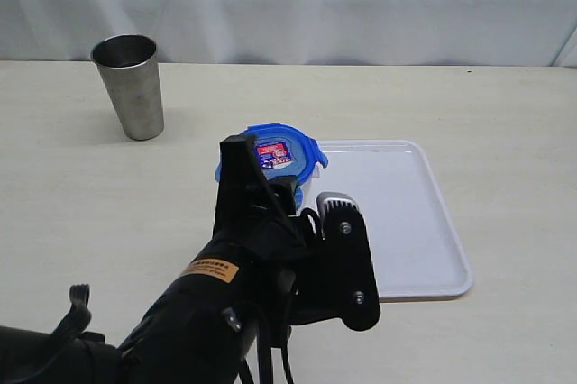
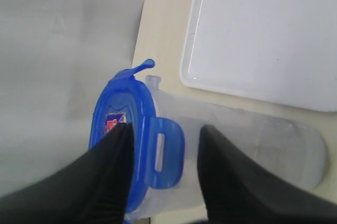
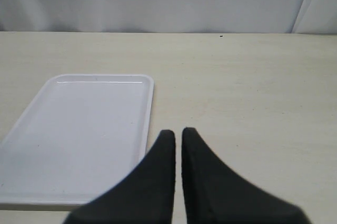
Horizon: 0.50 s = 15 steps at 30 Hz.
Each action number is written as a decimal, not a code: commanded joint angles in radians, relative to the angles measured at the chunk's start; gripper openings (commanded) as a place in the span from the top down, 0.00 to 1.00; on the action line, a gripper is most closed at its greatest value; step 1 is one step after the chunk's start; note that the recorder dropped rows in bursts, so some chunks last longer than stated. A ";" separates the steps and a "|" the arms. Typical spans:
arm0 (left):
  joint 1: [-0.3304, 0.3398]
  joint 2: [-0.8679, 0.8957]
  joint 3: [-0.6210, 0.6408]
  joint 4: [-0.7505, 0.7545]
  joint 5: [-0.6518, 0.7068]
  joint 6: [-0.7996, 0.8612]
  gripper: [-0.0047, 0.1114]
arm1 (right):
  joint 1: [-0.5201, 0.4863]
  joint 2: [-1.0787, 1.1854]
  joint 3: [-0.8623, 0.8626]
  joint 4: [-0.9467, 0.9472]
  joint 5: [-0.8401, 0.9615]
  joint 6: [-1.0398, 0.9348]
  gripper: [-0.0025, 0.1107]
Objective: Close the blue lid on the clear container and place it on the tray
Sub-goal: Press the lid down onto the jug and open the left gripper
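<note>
Looking at the left gripper (image 2: 167, 128) with fingers (image 2: 105, 176) spread apart, straddling the rim of the blue lid (image 2: 121, 103). One tip over the stickered top, the other alongside the wall of the clear container (image 2: 274, 140), with a folded-down flap (image 2: 174, 150) sitting in the gap between. Can't call actual contact on either pad from these angles, so not claiming a pinch. Seeing the lid parked on top of the container, plus a second flap (image 2: 142, 68) sticking outward. Finding the container upright and off the tray (image 1: 406, 222), over the table (image 1: 81, 204) just beside the tray's left edge as seen from the exterior view. Mostly hidden there behind the black arm (image 1: 207, 312), with only the lid and a sliver of clear wall peeking out. Spotting a steel cup (image 1: 129, 86) standing toward the back left, well apart from the rest. Over to the right gripper (image 3: 178, 132): fingers pressed together with barely a slit between, pinching nothing, hanging over the table with the tray's long edge near the tips.
</note>
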 commanded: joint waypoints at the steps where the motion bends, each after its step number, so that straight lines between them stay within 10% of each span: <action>1: -0.007 -0.006 0.004 -0.011 -0.031 -0.009 0.55 | -0.003 -0.004 0.004 -0.001 -0.004 0.000 0.94; 15: -0.007 -0.006 0.004 -0.145 -0.078 -0.001 0.52 | -0.003 -0.004 0.004 -0.001 -0.004 0.000 0.94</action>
